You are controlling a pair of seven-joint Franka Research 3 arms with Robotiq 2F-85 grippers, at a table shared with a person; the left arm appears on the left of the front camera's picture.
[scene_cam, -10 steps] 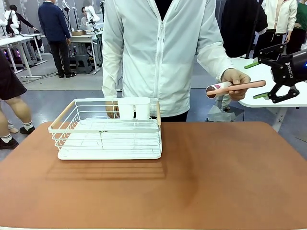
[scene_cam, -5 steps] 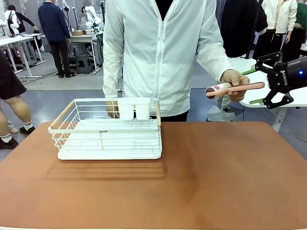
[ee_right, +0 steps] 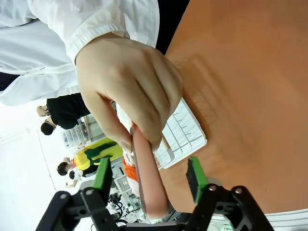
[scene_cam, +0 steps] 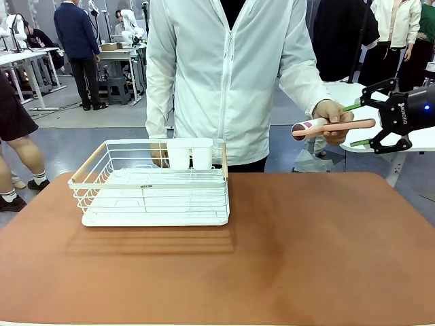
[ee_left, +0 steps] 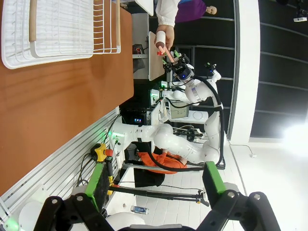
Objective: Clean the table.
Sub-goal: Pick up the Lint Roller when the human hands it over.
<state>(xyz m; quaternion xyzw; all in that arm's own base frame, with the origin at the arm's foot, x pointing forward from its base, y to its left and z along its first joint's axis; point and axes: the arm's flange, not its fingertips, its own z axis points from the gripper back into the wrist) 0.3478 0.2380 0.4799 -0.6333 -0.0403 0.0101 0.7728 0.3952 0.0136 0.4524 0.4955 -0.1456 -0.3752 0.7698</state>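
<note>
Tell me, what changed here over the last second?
The right fingers moved in around the pink handle of the lint roller and narrowed, not yet gripping it. The person's hand holds the roller as before; the white rack and table stayed put.

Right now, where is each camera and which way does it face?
Front: between the arms, facing across the matte reddish-brown table at a white-jacketed person; right gripper at right.
Left wrist: on the left arm, facing the right arm; open left gripper below.
Right wrist: faces the person's hand holding a pink-handled roller between its open fingers.
All share the white wire rack.
</note>
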